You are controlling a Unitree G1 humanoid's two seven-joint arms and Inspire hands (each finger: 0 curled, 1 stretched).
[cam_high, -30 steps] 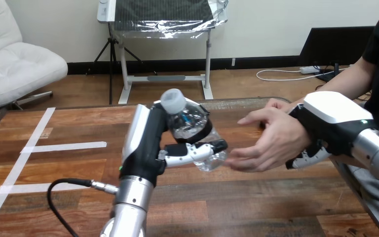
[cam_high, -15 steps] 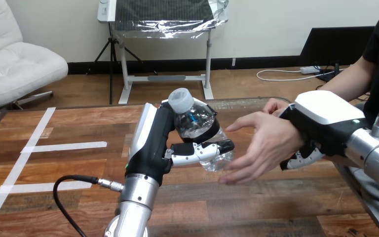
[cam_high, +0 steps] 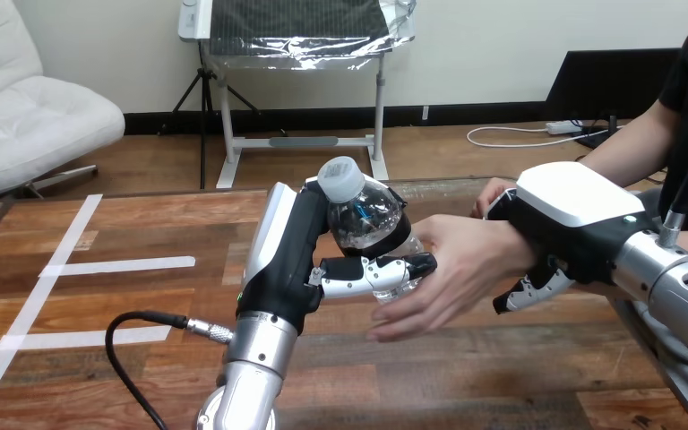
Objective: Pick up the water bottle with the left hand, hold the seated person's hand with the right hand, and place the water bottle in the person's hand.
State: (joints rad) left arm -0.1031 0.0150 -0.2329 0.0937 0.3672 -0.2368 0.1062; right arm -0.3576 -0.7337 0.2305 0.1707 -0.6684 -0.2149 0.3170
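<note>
Left robot hand (cam_high: 288,260) grasps clear plastic white-capped water bottle (cam_high: 367,219) at person's open hand (cam_high: 452,269). Right robot hand (cam_high: 563,219) clasps the wrist. Advise seating bottle into palm before release.

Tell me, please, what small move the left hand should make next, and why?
Probably ease the left hand a little to the right, so the bottle settles into the person's hand. The bottle, gripped in curled fingers, is right at that open hand, and the right hand is curled round the wrist.
</note>
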